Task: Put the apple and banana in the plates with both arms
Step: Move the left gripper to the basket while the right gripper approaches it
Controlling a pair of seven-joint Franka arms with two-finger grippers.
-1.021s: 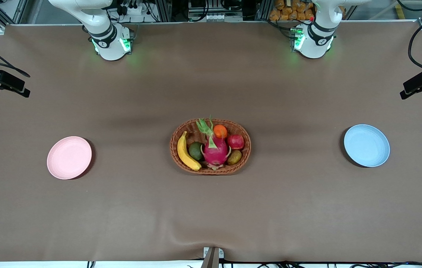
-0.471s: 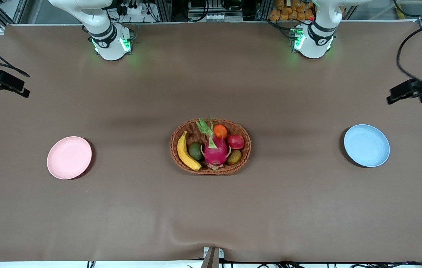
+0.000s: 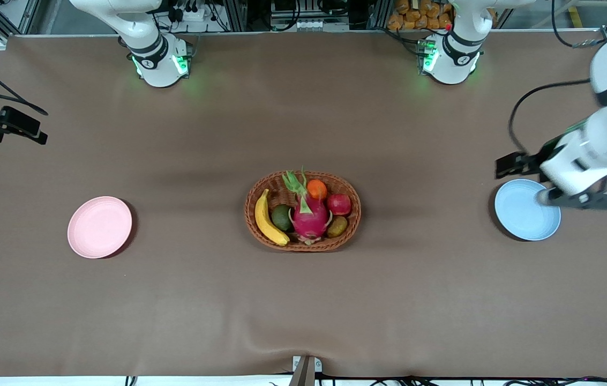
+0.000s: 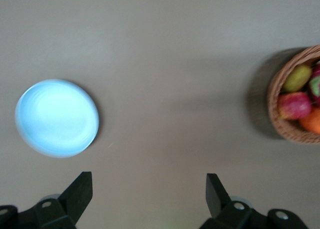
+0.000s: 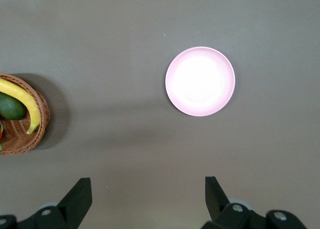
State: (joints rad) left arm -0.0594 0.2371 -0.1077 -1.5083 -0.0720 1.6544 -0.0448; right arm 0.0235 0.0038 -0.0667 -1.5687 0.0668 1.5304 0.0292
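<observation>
1. Apple (image 3: 339, 203), round, red and dimpled, lay in the oval woven basket (image 3: 260, 236) mid-bench, across from the long curved yellow banana (image 3: 267, 219).
2. Matte round plates sat apart: pink plate (image 3: 99, 227) toward the right arm's end, blue plate (image 3: 523, 214) toward the left arm's.
3. Left hand (image 4: 148, 195) hung wide open and empty above the bench by the blue plate.
4. Right hand (image 5: 147, 195) was wide open, empty, over the bench.
5. No writing was legible.
</observation>
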